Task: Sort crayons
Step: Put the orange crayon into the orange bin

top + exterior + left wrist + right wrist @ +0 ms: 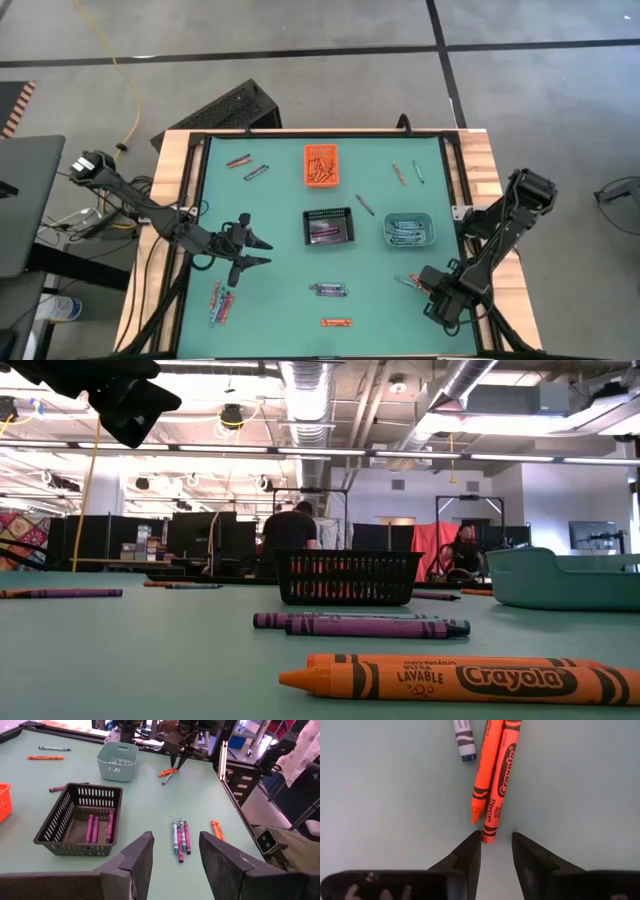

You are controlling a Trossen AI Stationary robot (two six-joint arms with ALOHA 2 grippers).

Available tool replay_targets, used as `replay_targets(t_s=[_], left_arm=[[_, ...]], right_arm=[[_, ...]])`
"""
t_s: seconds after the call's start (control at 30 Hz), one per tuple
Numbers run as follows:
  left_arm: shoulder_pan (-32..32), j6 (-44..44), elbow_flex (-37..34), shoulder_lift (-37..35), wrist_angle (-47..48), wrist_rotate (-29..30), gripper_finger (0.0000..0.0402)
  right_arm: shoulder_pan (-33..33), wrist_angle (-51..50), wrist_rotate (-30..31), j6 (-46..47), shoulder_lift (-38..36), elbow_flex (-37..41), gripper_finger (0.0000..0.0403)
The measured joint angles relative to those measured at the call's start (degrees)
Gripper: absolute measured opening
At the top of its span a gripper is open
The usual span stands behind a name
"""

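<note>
The right gripper is held slightly open and empty just beside two orange crayons near the table's right edge. The left gripper is parted, empty, over open mat. The blue crayon is cut off.

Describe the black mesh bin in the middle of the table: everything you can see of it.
The black mesh bin is a small rectangular basket, apparently plastic, with slotted walls that flare out to a wider rim. It stands upright and open-topped on the green table, between the orange bin and the teal bin, apart from both. Three purple crayons lie side by side on its floor. Neither gripper touches it.
</note>
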State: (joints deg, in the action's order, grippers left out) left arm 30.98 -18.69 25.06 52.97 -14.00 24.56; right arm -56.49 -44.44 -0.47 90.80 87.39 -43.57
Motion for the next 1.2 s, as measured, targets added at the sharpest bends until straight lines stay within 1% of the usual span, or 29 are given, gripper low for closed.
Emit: replay_targets(t_s=[0.23,0.43,0.57,0.73,1.0,1.07,1.2], left_arm=[[0.00,0.55,0.00,0.00,0.57,0.02,0.0149],[0.00,0.69,0.00,0.00,0.57,0.04,0.0149],[0.00,0.69,0.00,0.00,0.57,0.04,0.0149],[0.00,0.74,0.00,0.00,0.59,0.07,0.0149],[0.00,0.78,0.00,0.00,1.42,0.06,0.0149],[0.00,0.78,0.00,0.02,1.44,0.07,0.0149],[0.00,0.78,0.00,0.02,1.56,0.07,0.0149]], right_arm=[[0.00,0.02,0.32,-1.34,0.00,0.01,0.0134],[0.00,-0.05,1.00,-1.79,0.00,0.02,0.0119],[0.00,-0.11,2.62,-2.40,0.00,0.02,0.0108],[0.00,-0.07,2.74,-2.40,0.00,0.02,0.0081],[0.00,0.06,2.66,-2.37,-0.07,-0.04,0.0011],[0.00,0.08,2.95,-2.37,-0.07,-0.04,0.0006],[0.81,-1.05,2.67,-2.33,0.03,-0.60,0.0006]])
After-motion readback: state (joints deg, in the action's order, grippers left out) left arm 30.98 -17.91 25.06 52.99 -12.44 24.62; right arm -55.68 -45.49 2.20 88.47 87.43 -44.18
